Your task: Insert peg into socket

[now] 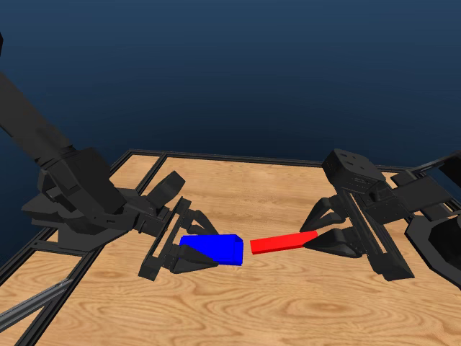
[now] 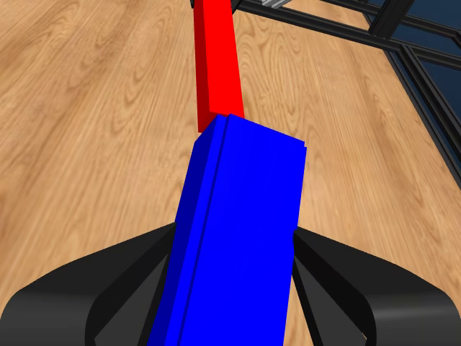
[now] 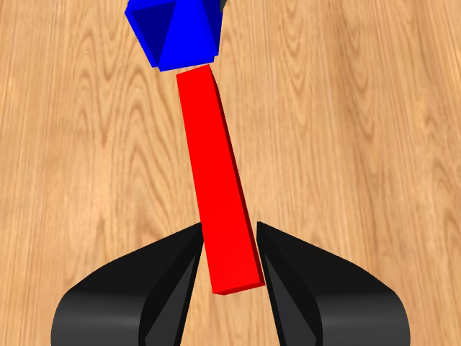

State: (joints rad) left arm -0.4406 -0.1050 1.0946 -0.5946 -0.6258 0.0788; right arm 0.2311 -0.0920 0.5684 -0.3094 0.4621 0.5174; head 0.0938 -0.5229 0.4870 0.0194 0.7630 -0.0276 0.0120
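The blue socket is pinched by the left gripper just left of the table middle, while the red peg is clamped at its right end by the right gripper, its free tip aimed at the socket's open face, a small gap left between them.

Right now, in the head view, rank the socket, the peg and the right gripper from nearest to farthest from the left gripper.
1. The socket, clamped in the left gripper itself.
2. The peg, just past the socket's open end, toward the middle of the table.
3. The right gripper, on the far end of the peg, at the right.
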